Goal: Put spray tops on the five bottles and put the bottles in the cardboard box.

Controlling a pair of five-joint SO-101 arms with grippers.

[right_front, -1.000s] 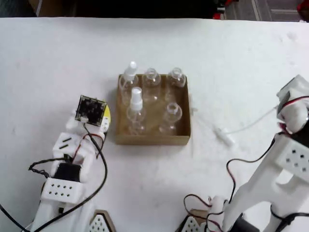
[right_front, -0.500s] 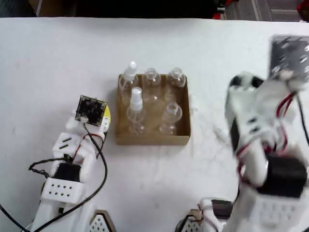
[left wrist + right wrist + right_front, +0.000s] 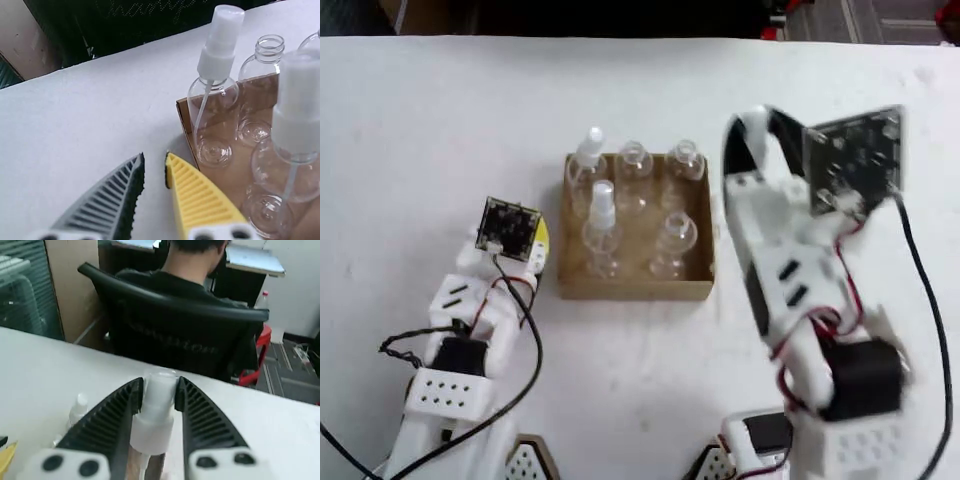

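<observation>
Our right arm has swung in from the right edge of the tabletop and now stands just beside the cardboard box. Our right end effector is closed on a spray top. Five bottles stand in the box, and two of them carry tops. Our left end effector sits near the box, with only a narrow gap.

Five bottles inside cardboard box

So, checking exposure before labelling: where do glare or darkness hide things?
High view: the white table glares; clear bottles read only against the brown box. Left wrist view: fitted spray top stands out on the dark background. Right wrist view: held spray top in the right claw shows against a dark chair.
</observation>
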